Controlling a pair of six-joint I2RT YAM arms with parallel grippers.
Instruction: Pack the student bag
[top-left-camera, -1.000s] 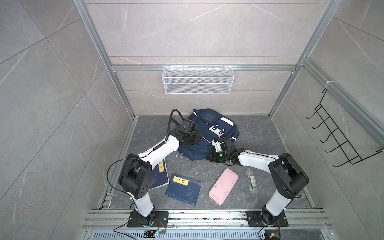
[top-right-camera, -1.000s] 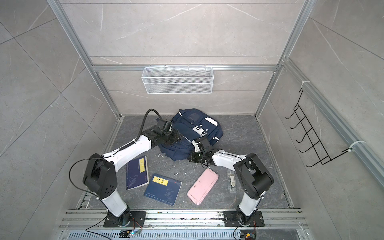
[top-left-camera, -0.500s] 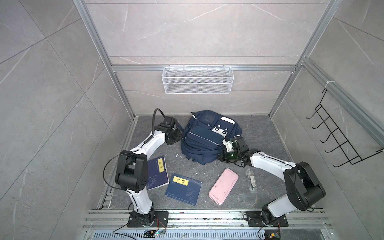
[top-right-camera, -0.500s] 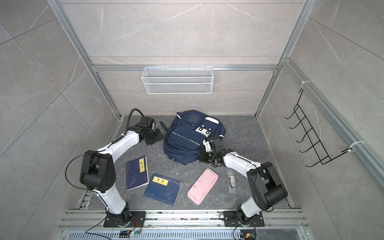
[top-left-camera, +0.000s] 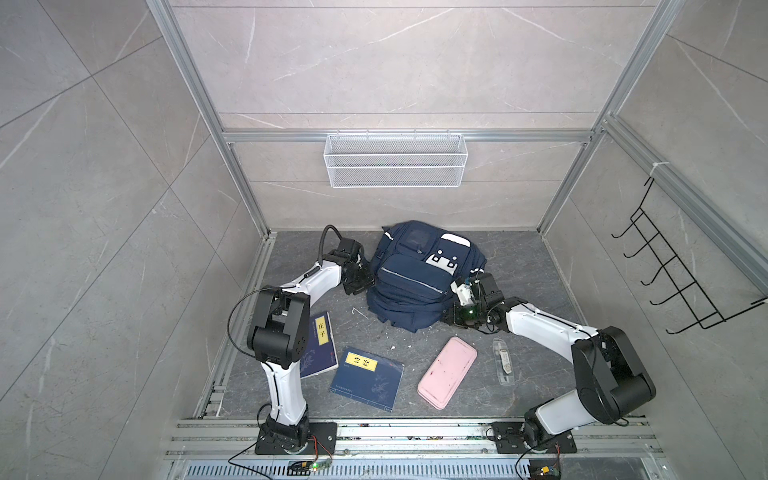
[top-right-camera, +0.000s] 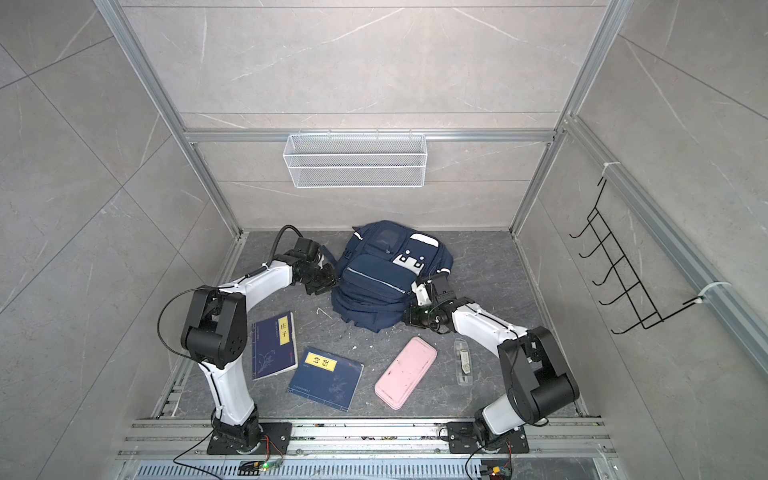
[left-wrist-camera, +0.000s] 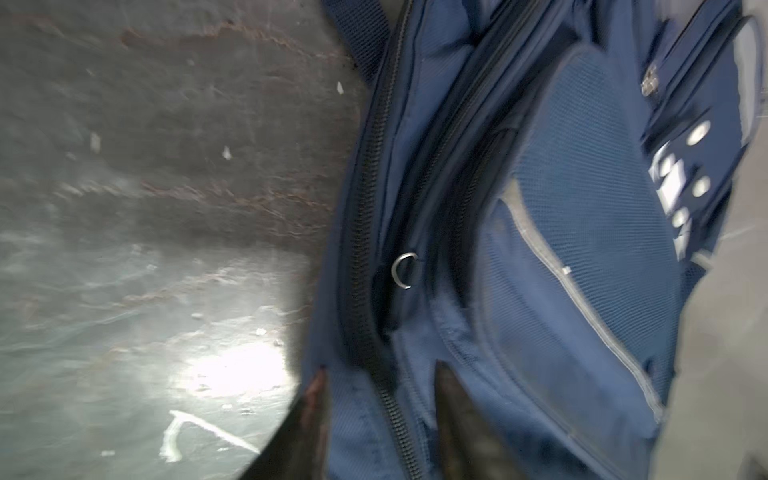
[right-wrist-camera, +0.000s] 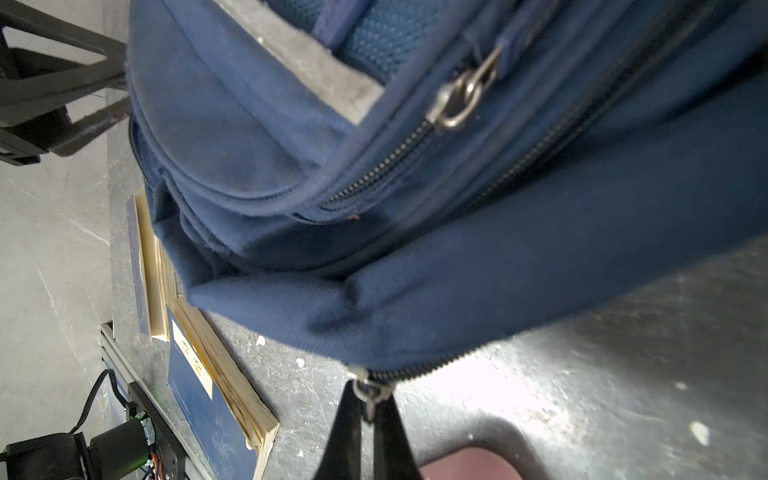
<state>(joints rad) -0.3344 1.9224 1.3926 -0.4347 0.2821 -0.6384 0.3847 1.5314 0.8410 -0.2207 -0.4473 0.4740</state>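
Observation:
The navy student bag (top-left-camera: 415, 278) (top-right-camera: 382, 274) lies front-up at the back of the floor. My left gripper (top-left-camera: 360, 283) (top-right-camera: 323, 283) is at its left flank. In the left wrist view, that gripper (left-wrist-camera: 380, 380) has its fingers apart, straddling a zip seam of the bag (left-wrist-camera: 582, 208). My right gripper (top-left-camera: 449, 318) (top-right-camera: 409, 318) is at the bag's near right corner. In the right wrist view, this gripper (right-wrist-camera: 368, 401) is shut on a metal zipper pull (right-wrist-camera: 365, 388) at the bag's (right-wrist-camera: 498, 249) lowest edge.
Two navy books with yellow labels (top-left-camera: 322, 345) (top-left-camera: 368, 378) lie near the left arm's base. A pink case (top-left-camera: 446, 372) and a clear slim case (top-left-camera: 503, 360) lie front right. A wire basket (top-left-camera: 395, 160) hangs on the back wall and a hook rack (top-left-camera: 665, 270) on the right wall.
My left gripper drew back left off the bag, then came in again at its left side with narrower jaws. My right gripper stayed shut and moved the bag's corner rightward, then slightly nearer.

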